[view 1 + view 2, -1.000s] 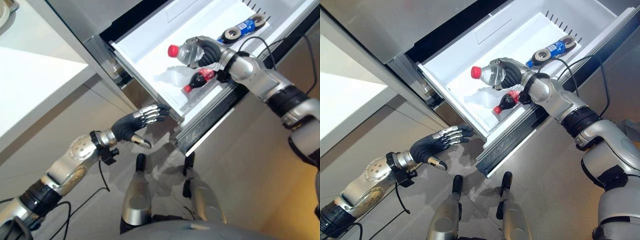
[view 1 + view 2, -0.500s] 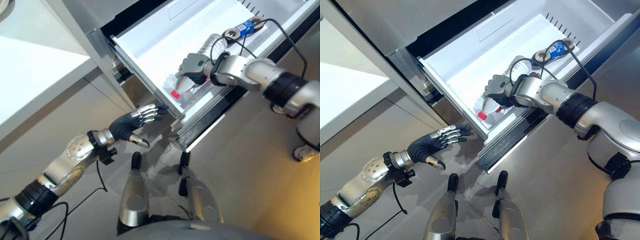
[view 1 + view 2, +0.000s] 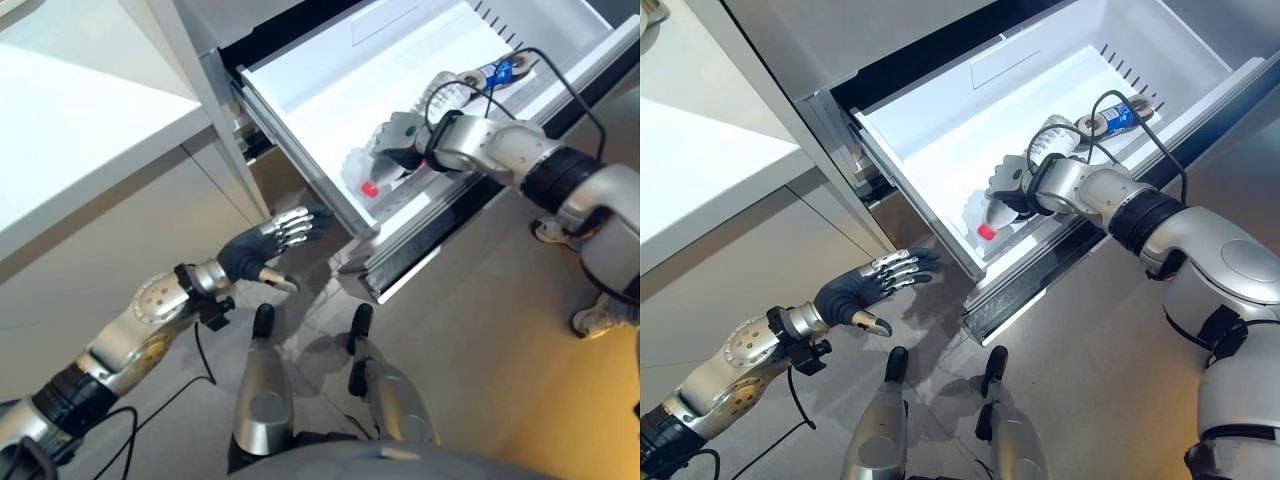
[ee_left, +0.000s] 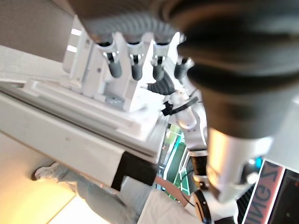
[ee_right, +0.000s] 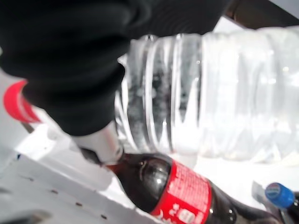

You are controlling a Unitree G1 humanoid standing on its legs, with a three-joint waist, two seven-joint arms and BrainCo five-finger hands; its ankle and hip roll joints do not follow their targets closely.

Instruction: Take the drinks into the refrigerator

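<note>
Your right arm reaches forward and bends inward at the elbow, its right hand [image 3: 400, 138] turned palm-down with fingers wrapped around a load. Your left arm extends low and forward, the left hand [image 3: 865, 288] hanging free with straight, relaxed fingers [image 4: 134, 65] and thumb apart.

A white countertop [image 3: 70, 130] stands beside grey cabinet fronts [image 3: 120, 270], above a grey floor [image 3: 1100, 400].
</note>
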